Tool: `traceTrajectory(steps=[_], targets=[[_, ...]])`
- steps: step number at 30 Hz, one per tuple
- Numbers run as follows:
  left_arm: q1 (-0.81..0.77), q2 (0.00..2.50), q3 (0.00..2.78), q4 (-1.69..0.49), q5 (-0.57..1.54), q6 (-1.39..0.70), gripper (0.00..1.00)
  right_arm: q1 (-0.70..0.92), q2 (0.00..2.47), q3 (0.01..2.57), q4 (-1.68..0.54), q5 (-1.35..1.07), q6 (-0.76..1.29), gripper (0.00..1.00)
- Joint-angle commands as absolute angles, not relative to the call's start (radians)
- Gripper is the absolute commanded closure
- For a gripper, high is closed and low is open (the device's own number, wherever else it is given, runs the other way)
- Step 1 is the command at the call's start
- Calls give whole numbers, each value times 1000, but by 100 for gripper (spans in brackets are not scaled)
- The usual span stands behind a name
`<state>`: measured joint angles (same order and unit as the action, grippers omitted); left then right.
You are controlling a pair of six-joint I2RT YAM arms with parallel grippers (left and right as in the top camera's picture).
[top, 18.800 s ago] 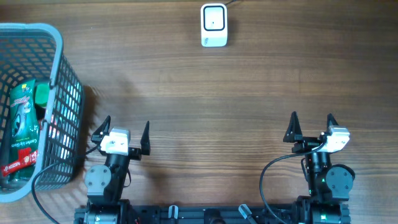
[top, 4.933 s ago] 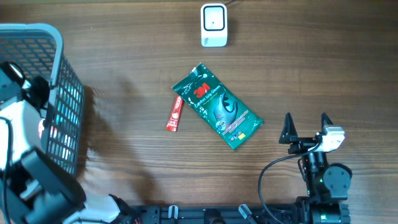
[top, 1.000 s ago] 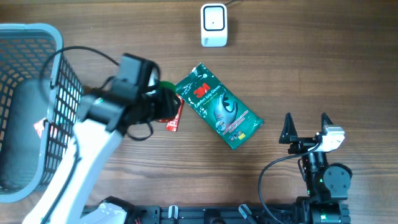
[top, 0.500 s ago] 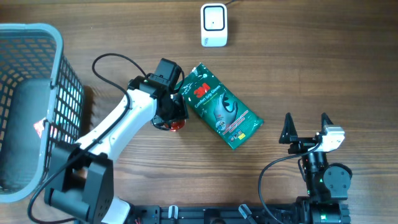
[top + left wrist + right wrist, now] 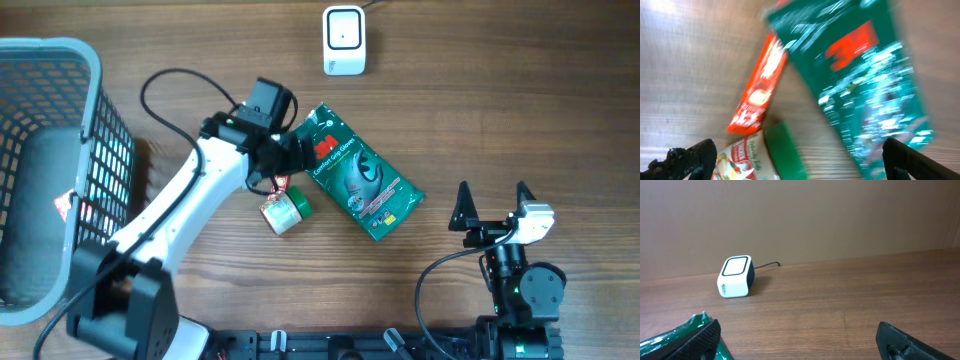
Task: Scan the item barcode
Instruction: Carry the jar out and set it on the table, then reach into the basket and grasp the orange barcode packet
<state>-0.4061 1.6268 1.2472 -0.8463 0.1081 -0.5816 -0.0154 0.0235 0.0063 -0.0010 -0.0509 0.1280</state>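
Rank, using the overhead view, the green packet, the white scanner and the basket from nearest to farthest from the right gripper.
1. The green packet, just to the left of the right gripper.
2. The white scanner, far side, near the centre.
3. The basket, at the far left.

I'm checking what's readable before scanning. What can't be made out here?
- Barcodes: none legible on the pack, jar or sachet; overhead too small, left wrist view blurred.
- Sachet: overhead, mostly under the left gripper.
- Jar: left wrist view, cut off by the bottom edge.
- Pack: right wrist view, only a corner at the bottom-left edge.
- Basket contents: overhead, obscured by the mesh wall and left edge.
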Motion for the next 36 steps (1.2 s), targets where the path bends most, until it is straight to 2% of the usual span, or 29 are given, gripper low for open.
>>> traceTrajectory(steps=[1,6,10,17,22,25,31,36], targets=[[-408,1515,1383,-840,85,-583,0,-10,23,5,1,-46,132,0],[-408,1437,1538,-841,-7,-559,0,-10,23,5,1,-46,133,0],[-408,1360,1670,-813,-196,-528,0,-10,23,5,1,-46,132,0],[-408,1250,1690,-669,-545,-502,0,-10,23,5,1,-46,133,0],[-397,1218,1690,-712,-810,-385,0,-10,23,5,1,-46,133,0],[-341,1192,1690,-739,-848,-405,0,-10,23,5,1,-46,133,0],[-120,1095,1690,-941,-846,-646,0,-10,23,5,1,-46,133,0],[64,1018,1690,-1113,-746,-749,0,-10,23,5,1,-46,132,0]])
